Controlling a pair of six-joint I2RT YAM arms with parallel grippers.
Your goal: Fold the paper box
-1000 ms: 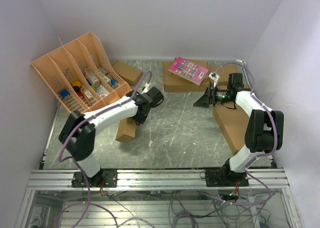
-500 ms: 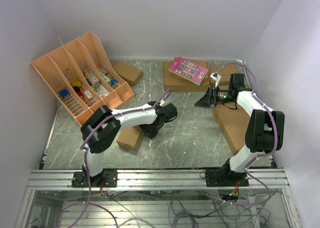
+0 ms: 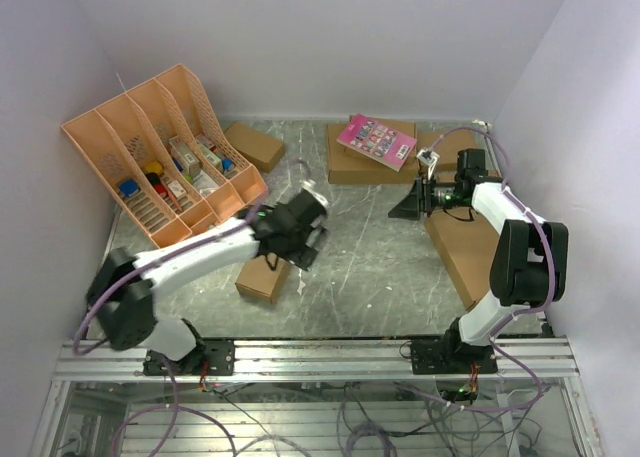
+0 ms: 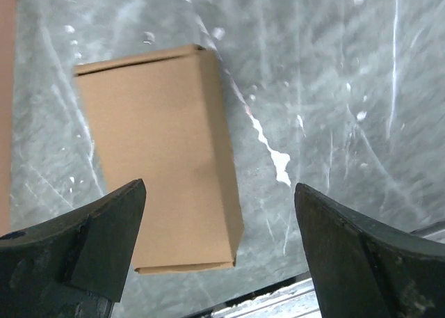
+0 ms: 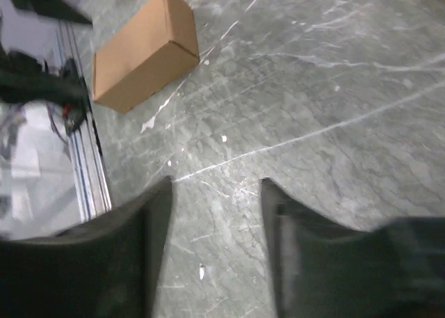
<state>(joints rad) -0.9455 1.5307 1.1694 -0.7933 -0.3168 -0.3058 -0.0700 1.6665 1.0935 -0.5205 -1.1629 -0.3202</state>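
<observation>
Box: small oblong brown cardboard paper box (image 4: 156,158), closed, flat on the grey marbled table (image 4: 348,88); nudged slightly right of its spot a second ago
Left pincer: left gripper (image 4: 215,207) spread wide, empty; now raised clear, hovering over the box's right edge
Right pincer: right gripper (image 5: 215,193) parted, holding nothing; parked well apart, as before
Meaning: folding probably finished; far flaps unseen

The folded brown paper box (image 4: 156,158) is lying flat on the grey marbled bench (image 4: 334,109). The left tool (image 4: 219,193) is hanging over the box's far end, jaws spread wide and gripping nothing. A metal rail (image 4: 278,303) is showing along the bottom edge.
</observation>
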